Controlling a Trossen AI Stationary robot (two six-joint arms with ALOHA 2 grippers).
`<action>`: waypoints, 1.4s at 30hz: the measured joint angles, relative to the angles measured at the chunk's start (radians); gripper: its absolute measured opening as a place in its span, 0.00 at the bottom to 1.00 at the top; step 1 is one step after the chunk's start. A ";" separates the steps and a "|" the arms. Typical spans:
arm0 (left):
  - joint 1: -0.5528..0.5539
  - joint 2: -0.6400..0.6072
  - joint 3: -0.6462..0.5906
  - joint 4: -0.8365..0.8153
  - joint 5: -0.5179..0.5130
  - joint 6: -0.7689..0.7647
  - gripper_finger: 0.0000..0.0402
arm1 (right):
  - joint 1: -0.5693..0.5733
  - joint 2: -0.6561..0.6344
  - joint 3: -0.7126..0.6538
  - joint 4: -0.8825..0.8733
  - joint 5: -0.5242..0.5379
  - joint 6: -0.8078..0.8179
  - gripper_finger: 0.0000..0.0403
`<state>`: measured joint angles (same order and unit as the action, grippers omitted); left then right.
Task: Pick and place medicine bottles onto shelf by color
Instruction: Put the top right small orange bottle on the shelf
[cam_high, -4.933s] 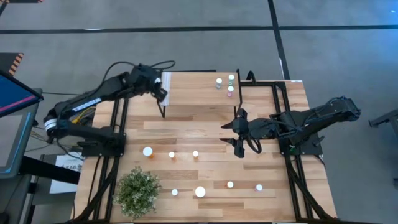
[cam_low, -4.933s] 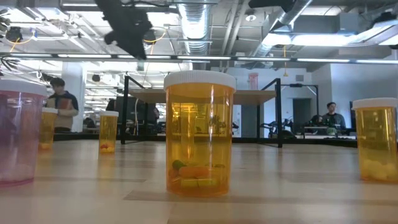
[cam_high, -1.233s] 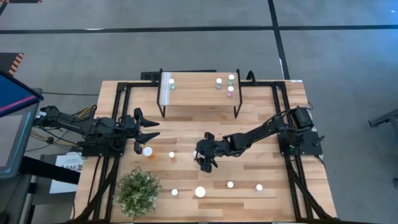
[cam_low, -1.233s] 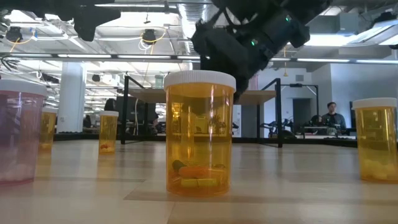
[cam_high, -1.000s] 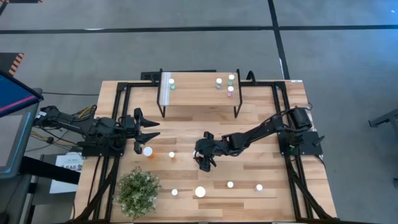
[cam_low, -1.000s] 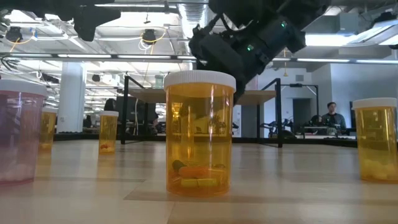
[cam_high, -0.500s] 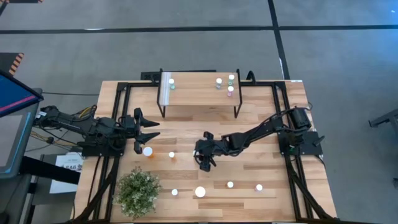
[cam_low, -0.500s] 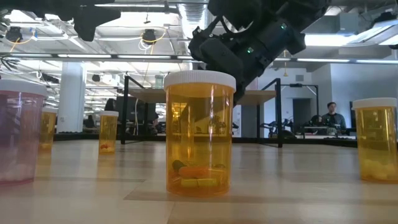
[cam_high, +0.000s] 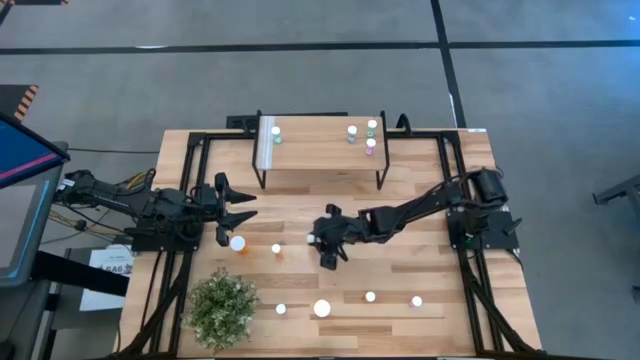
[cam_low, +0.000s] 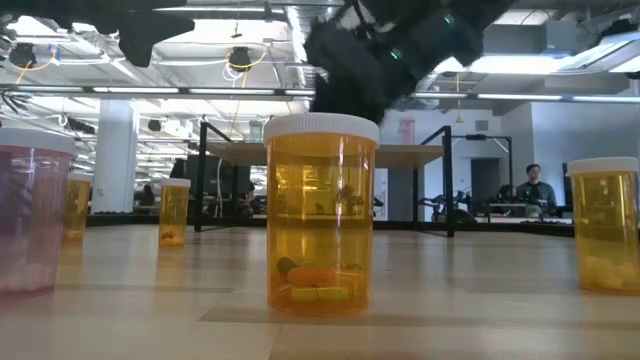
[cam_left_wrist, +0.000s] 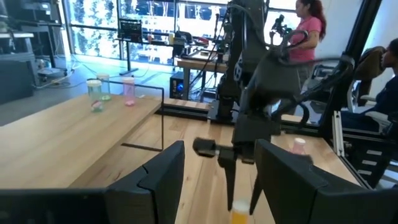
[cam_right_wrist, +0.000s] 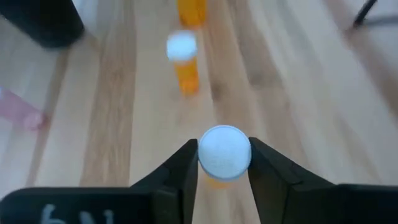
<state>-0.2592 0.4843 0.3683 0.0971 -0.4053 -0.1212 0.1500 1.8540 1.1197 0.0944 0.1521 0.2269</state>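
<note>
My right gripper (cam_right_wrist: 224, 163) pinches a small orange plastic medicine bottle with a white round cap (cam_right_wrist: 224, 151), held above the middle of the wooden table (cam_high: 420, 215). It looks light, rigid and slick, so I grip just beneath the cap. My left gripper (cam_high: 238, 203) waits spread near the table's left edge.

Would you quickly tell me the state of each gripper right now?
Left gripper: open, holding nothing.
Right gripper: fingers closed on a small orange bottle.
</note>
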 joint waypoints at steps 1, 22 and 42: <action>0.000 0.000 0.000 -0.001 -0.001 -0.002 0.46 | -0.004 -0.008 0.013 0.008 0.000 -0.018 0.35; 0.000 0.000 0.000 0.007 -0.002 -0.006 0.46 | -0.253 -0.148 0.361 -0.383 0.001 -0.161 0.34; 0.000 0.000 0.000 0.007 -0.003 -0.006 0.46 | -0.566 -0.111 0.403 -0.327 -0.211 -0.123 0.37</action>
<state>-0.2592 0.4843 0.3683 0.1043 -0.4079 -0.1269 -0.4158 1.7427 1.5227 -0.2325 -0.0589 0.1043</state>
